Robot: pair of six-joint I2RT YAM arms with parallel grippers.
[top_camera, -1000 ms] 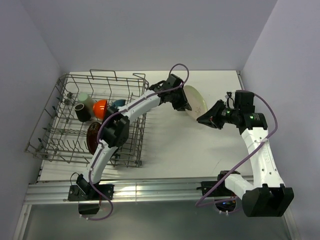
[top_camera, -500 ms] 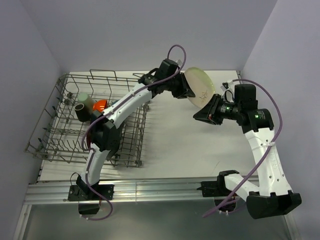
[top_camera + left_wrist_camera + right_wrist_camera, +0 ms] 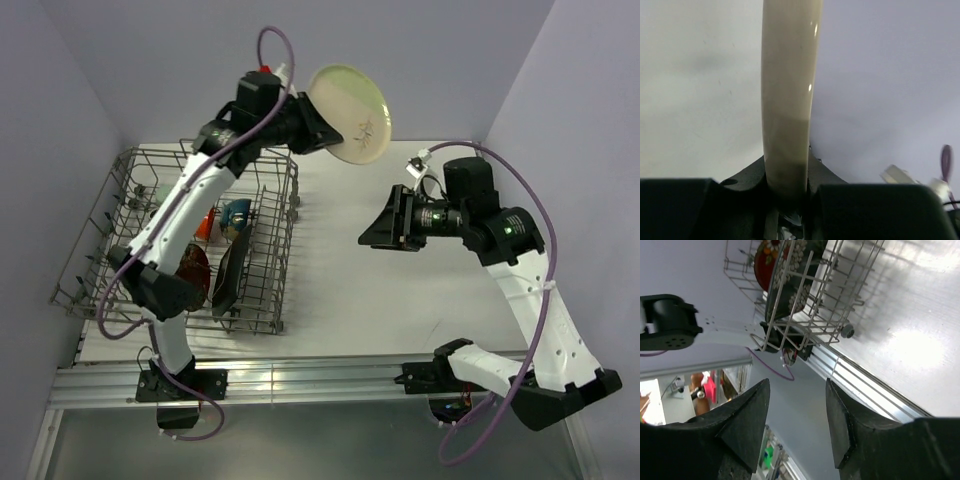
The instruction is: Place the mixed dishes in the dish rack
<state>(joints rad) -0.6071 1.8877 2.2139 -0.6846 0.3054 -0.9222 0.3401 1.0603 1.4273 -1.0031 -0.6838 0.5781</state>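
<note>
Right gripper (image 3: 366, 240): jaws apart, empty, over the table (image 3: 340, 290).
Rack (image 3: 268, 285): to its left.
Left gripper (image 3: 312, 130): we see it clamped on the pale plate (image 3: 350, 98), high above the rack's far corner.
Left wrist view: plate edge-on in the grip.
Right wrist view: red plate (image 3: 765, 257) racked.

You will find no word, number, brand or sign that can be read in any view; the faint dark marks on the pale plate (image 3: 348, 100) are too small to tell.
</note>
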